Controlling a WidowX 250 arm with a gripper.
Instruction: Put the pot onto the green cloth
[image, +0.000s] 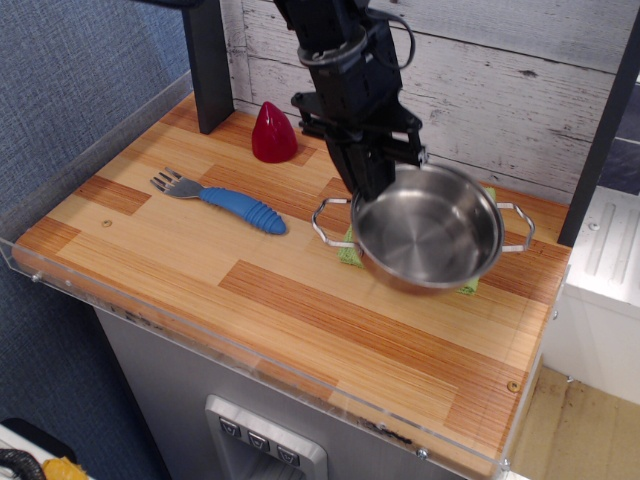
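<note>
The shiny steel pot (430, 232) with two wire loop handles hangs tilted in the air over the back right of the wooden table. My black gripper (372, 186) is shut on the pot's left rim and holds it up. The green cloth (349, 252) lies under the pot and is almost fully hidden; only small green edges show at the pot's lower left and lower right. I cannot tell if the pot touches the cloth.
A fork with a blue ribbed handle (222, 199) lies on the left of the table. A red cone-shaped object (273, 133) stands at the back by a dark post (210, 60). A clear plastic rim (90, 150) edges the table. A plank wall is behind.
</note>
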